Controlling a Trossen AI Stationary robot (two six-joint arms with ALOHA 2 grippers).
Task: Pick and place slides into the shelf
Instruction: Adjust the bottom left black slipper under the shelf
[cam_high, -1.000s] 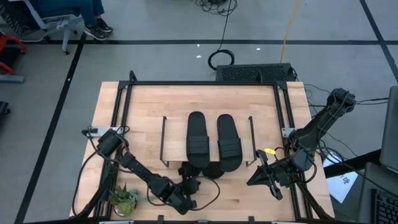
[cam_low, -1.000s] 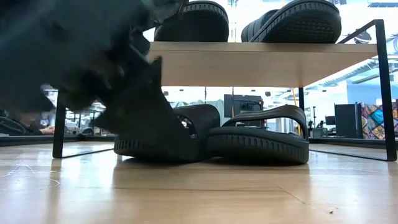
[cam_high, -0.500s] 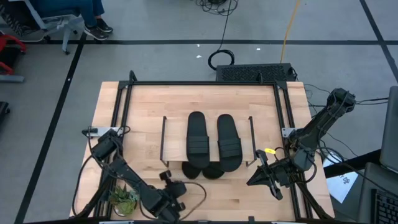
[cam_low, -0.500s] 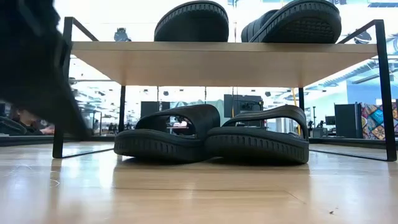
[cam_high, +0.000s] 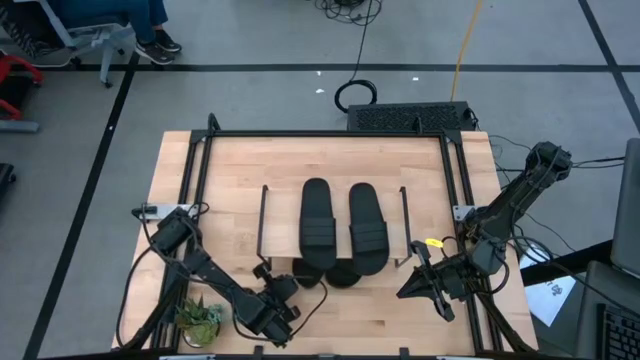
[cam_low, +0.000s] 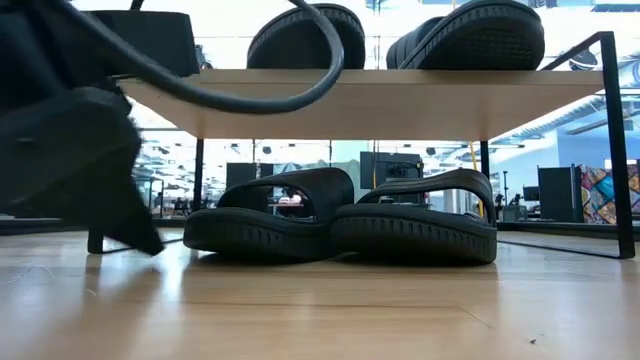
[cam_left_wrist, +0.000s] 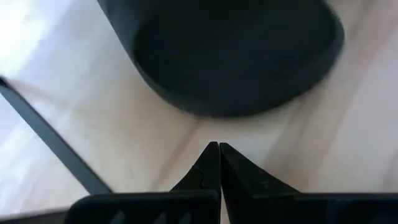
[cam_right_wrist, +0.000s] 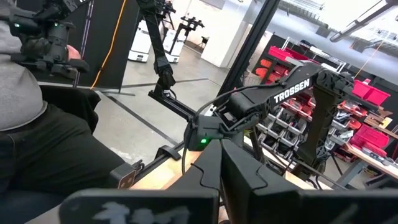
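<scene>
- My left gripper (cam_left_wrist: 218, 149): fingers pressed together, holding nothing, low over the table (cam_high: 230, 170) just in front of the shelf (cam_low: 380, 95).
- My right gripper (cam_high: 420, 285): fingers closed, empty, at the table's right edge.
- Slides: two on the shelf top (cam_high: 318, 222), two beneath on the table (cam_low: 270, 220).

slides (cam_high: 343, 230): matte black, rubbery, ribbed soles
shelf (cam_low: 400, 100): pale smooth wood plank, thin black metal legs
table (cam_high: 230, 170): light wood, satin finish
</scene>
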